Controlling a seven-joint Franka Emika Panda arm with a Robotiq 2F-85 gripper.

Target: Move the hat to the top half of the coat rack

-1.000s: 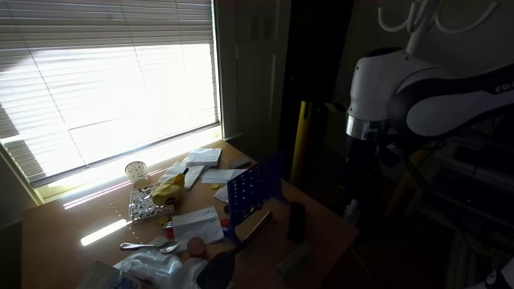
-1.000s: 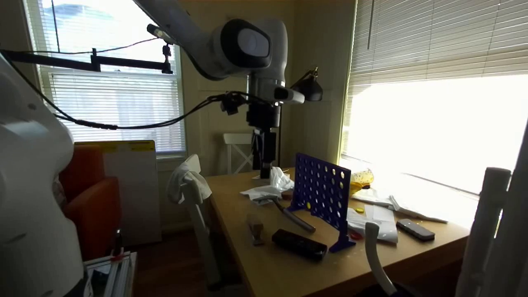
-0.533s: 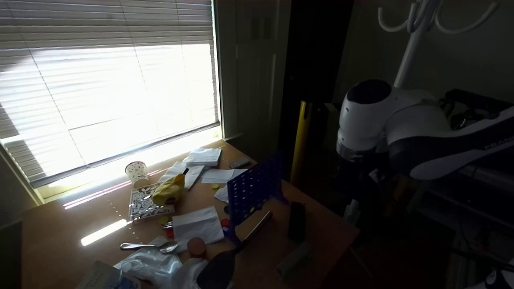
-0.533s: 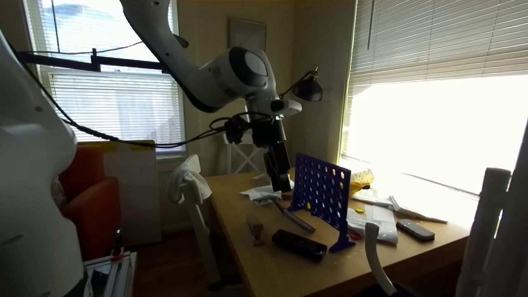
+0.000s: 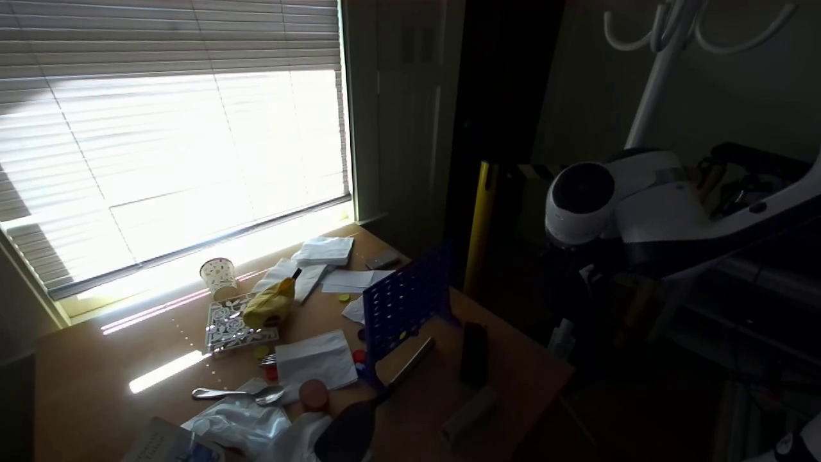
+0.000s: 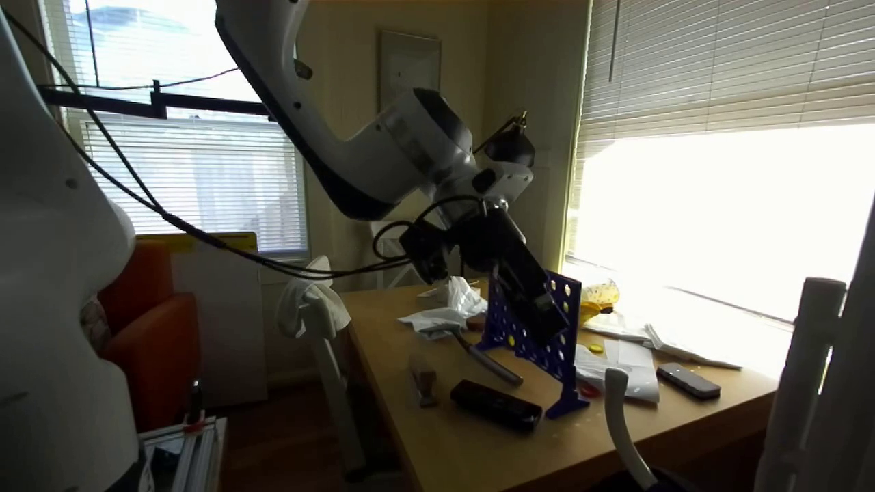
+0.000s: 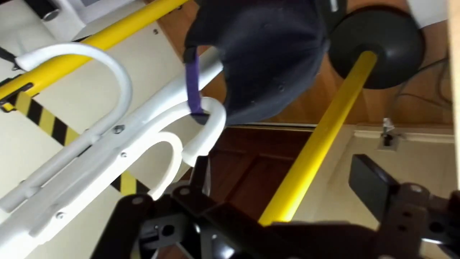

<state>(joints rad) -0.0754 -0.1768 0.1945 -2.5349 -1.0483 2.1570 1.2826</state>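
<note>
The hat point(image 7: 267, 61) is a dark navy cap in the wrist view. Its purple strap is looped over a lower white hook of the coat rack point(image 7: 140, 118), and the cap hangs beside the pole. The coat rack also shows in an exterior view point(image 5: 651, 96) with its top hooks, and one lower hook shows in an exterior view point(image 6: 623, 430). My gripper point(image 7: 280, 165) is open and empty. Its left finger is near the tip of the hook that bears the hat; the hat lies beyond the fingers. In an exterior view my gripper point(image 6: 550, 328) tilts down towards the rack. The hat is not clear in the exterior views.
A yellow post point(image 7: 320, 151) on a black round base stands beyond the fingers. Another yellow bar point(image 7: 118, 34) and striped tape pass behind the rack. The table point(image 6: 437, 458) holds a blue game grid point(image 6: 530, 321), a black case point(image 6: 495, 404) and papers.
My gripper has swung from pointing straight down to a slant towards the rack. The arm has lowered and moved right in an exterior view. The table objects have not moved.
</note>
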